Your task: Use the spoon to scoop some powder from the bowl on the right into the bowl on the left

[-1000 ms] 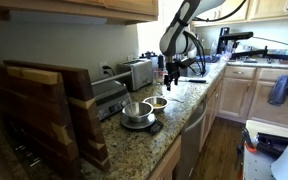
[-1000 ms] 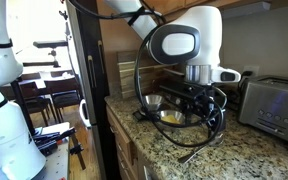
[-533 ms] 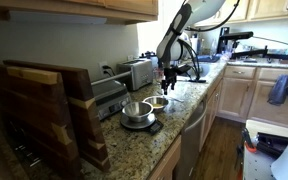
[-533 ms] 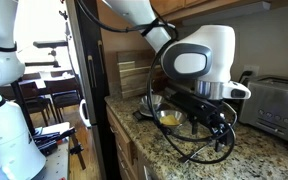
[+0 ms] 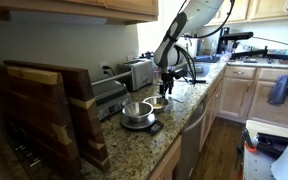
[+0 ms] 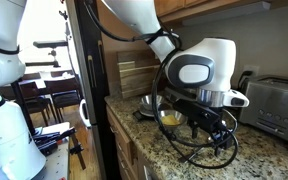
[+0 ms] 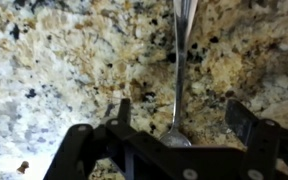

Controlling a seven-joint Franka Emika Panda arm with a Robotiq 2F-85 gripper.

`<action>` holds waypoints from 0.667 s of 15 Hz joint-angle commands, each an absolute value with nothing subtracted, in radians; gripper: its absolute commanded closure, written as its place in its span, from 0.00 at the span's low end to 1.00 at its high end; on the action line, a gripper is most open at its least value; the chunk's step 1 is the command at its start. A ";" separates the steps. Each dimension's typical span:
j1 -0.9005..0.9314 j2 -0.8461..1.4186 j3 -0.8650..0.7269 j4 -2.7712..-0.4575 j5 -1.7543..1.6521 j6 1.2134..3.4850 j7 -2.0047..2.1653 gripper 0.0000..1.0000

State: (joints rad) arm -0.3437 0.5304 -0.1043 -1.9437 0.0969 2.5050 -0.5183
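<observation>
1. I could read no text, label, brand, number or sign in any of the three views.
2. Any marking on the toaster (image 6: 276,103) was too small and blurred for me to make out in the exterior views.
3. The arm (image 6: 199,68) showed me only plain white and dark casing, with no lettering I could read.
4. In the wrist view I found nothing written.

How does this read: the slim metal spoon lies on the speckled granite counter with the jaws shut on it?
Wrong: the wrist view shows the jaws open, either side of the slim metal spoon lying on the speckled granite counter.
</observation>
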 commanded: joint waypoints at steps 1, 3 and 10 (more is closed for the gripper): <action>-0.373 0.520 -0.078 -1.956 0.079 2.523 -0.555 0.33; -0.379 0.522 -0.081 -1.957 0.078 2.519 -0.567 0.40; -0.420 0.522 -0.070 -1.951 0.110 2.499 -0.609 0.92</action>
